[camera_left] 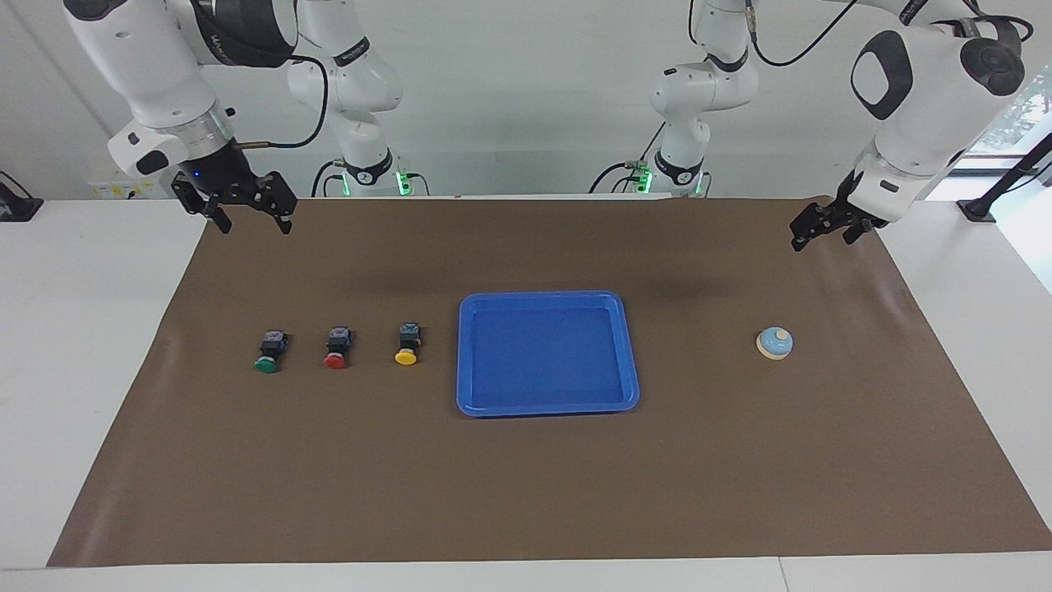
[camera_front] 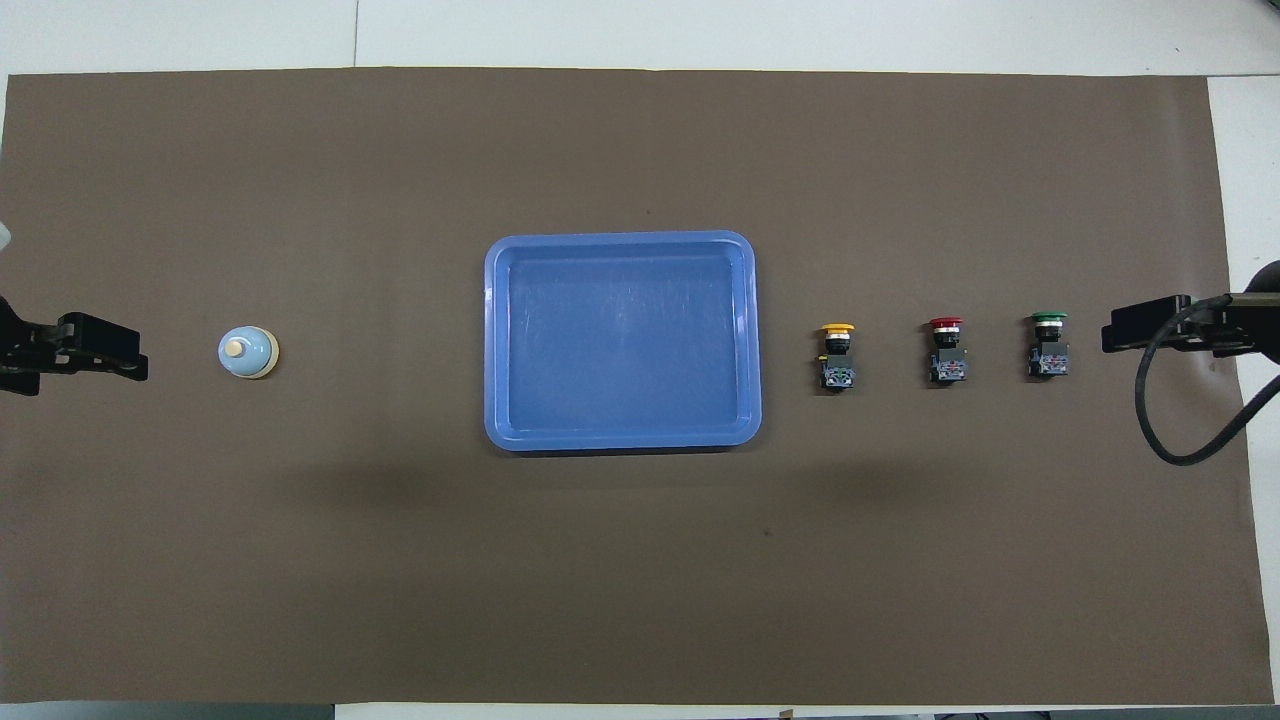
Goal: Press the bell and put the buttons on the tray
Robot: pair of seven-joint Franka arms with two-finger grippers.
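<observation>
Now we are looking at the left gripper, hanging with its jaws spread and nothing between them, up in the air over the mat's edge at the left arm's end of the table. We are finding the right gripper likewise splayed and empty, waiting high over the mat's edge at the right arm's end.

Moving outward, the bell is sitting alone on the mat, well apart from the left gripper. We are judging it light and rigid, a thing to be tapped on its cream top knob and not gripped at all.

Toward the middle, the tray is lying flat and holding nothing. Between it and the right arm's end, the three buttons are lying in a row: yellow just beside the tray, then red, then green.

We are guessing they are small, light and hard, with smooth rounded caps that could slip from the fingers. We are thinking the black blocky bodies are offering flatter faces, so we would be pinching there, across the body.

As for writing, we are seeing lettering on the right arm's dark wrist band, but we are not managing to read it, nor any label on the buttons.
</observation>
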